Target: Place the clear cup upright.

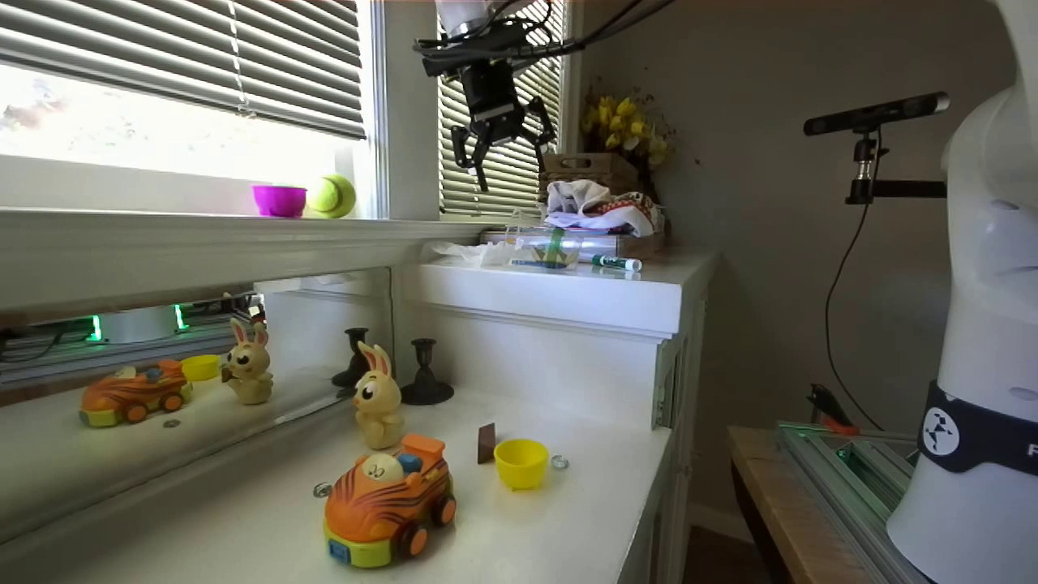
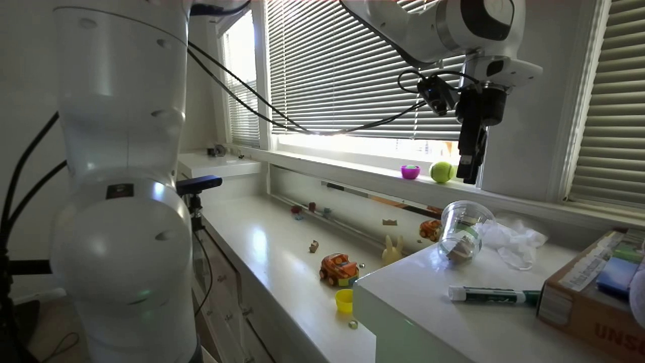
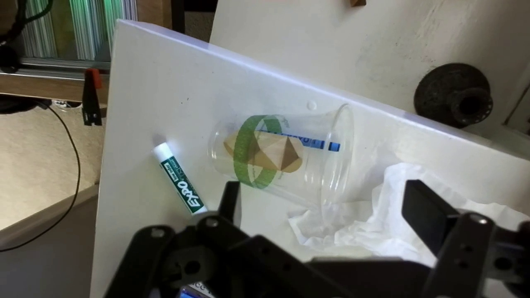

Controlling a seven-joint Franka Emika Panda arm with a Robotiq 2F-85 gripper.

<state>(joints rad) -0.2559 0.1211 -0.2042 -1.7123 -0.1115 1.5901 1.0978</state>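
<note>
Gripper, foremost in the wrist view: black, its two fingers spread wide, a broad gap between them. Clear cup, beyond and below the fingertips, lying on its side on a raised white counter. Within this view its long axis runs roughly parallel to a line joining the fingers, the closed end toward the left and the rim toward the right. In both exterior views the gripper hangs higher than the cup, the two well apart. A green band encircles the cup toward its closed end; through the transparent wall show a blue crayon and a tan faceted shape (whether the crayon lies inside the cup or beneath it cannot be told). Near the closed end: a green-and-white marker, set at a slant. Near the mouth: crumpled white paper, partly overlapped by the rim. In an exterior view, a cardboard box rests on the same counter, by the marker's green end. Lower white surface, seen in an exterior view: an orange toy car, a cream rabbit figure behind it, a yellow cup standing upright, and a dark candlestick farther back. Window sill, above that surface: a magenta cup just beside a yellow-green tennis ball.
</note>
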